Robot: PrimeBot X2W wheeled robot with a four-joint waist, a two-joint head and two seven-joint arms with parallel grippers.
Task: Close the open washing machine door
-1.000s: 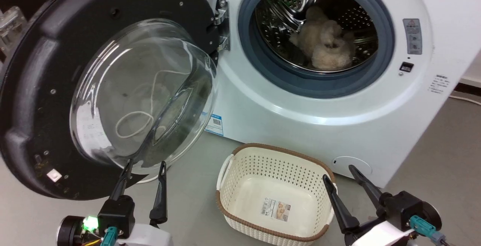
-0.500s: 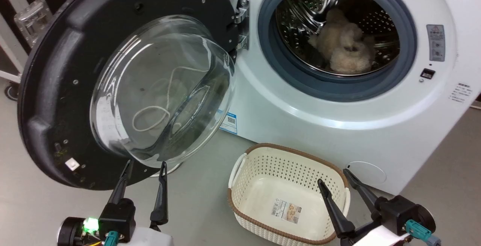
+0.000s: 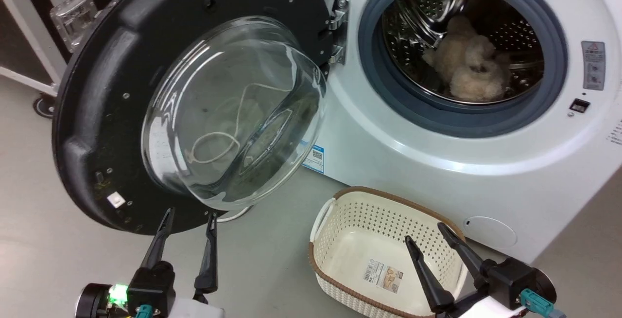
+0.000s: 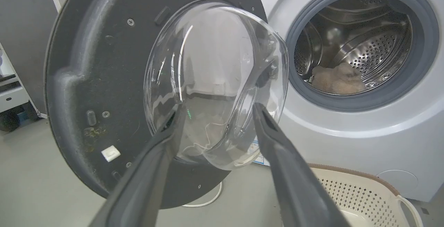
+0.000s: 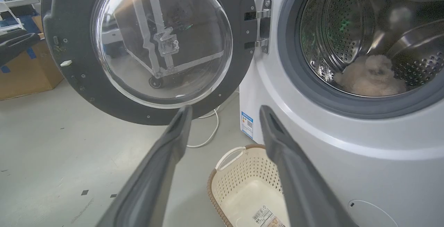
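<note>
Finding the washing machine door swung wide open, left of the drum opening and fixed to the washing machine by one metal hinge. Glass bowl bulging out toward the head camera, black rim all round. Free edge of the door at the far left, above bare grey floor, with open floor to the left and in front. One white cable on the floor under the door's lower rim.

Inside the drum, one pale fluffy heap. One blue label and one round flap low on the machine's front.

One cream basket on the floor just before the machine, below the drum opening, well apart from the door.

Two grippers, two dark fingers each. Left gripper just under the door's lower rim in the head view, fingers spread, gripping nothing; contact with the door impossible to tell. Right gripper over the basket's right side, fingers likewise spread and empty.
</note>
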